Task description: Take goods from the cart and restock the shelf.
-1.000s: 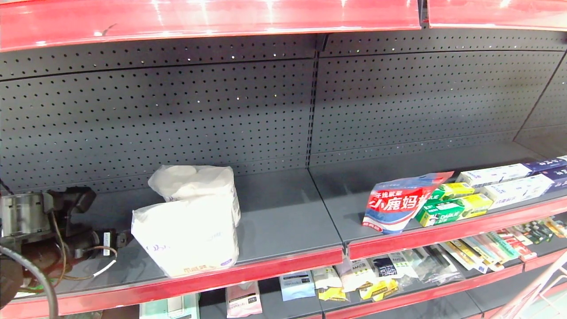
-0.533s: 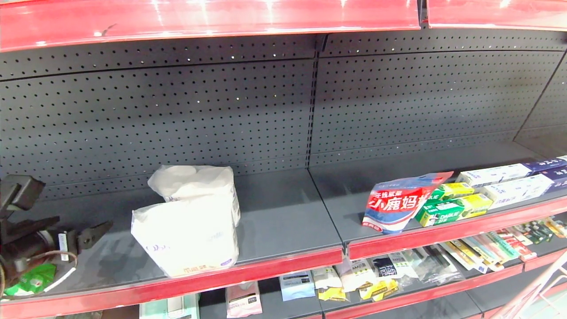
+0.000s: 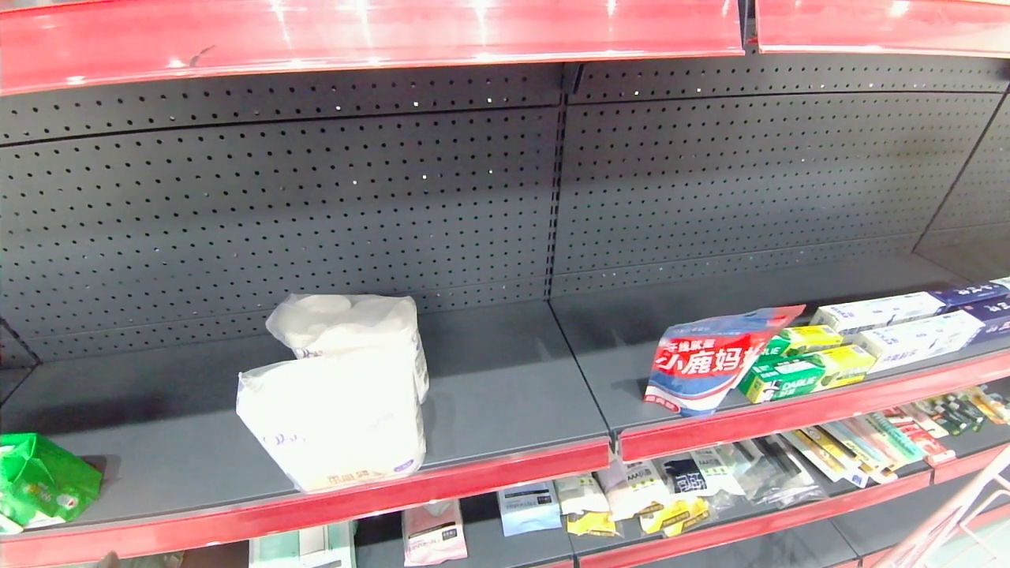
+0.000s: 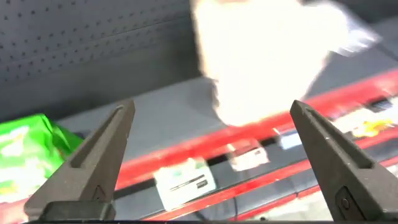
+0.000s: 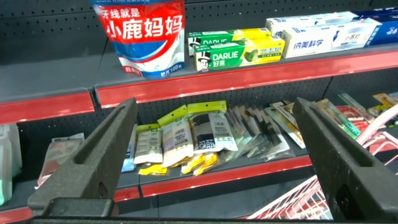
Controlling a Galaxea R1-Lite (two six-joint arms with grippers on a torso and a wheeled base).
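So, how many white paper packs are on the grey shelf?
2. The front pack stands near the shelf edge; the rear pack is directly behind it, partly hidden. Others could hide behind.

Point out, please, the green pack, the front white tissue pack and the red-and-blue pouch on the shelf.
green pack point(image 3: 43, 477), head view, middle of its green wrapper.
front white tissue pack point(image 3: 335, 426), head view, centre of its front face.
red-and-blue pouch point(image 3: 710, 364), head view, red band across its front.

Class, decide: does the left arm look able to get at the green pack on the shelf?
Probably yes: the left gripper has open jaws, and nothing stands before the green pack.
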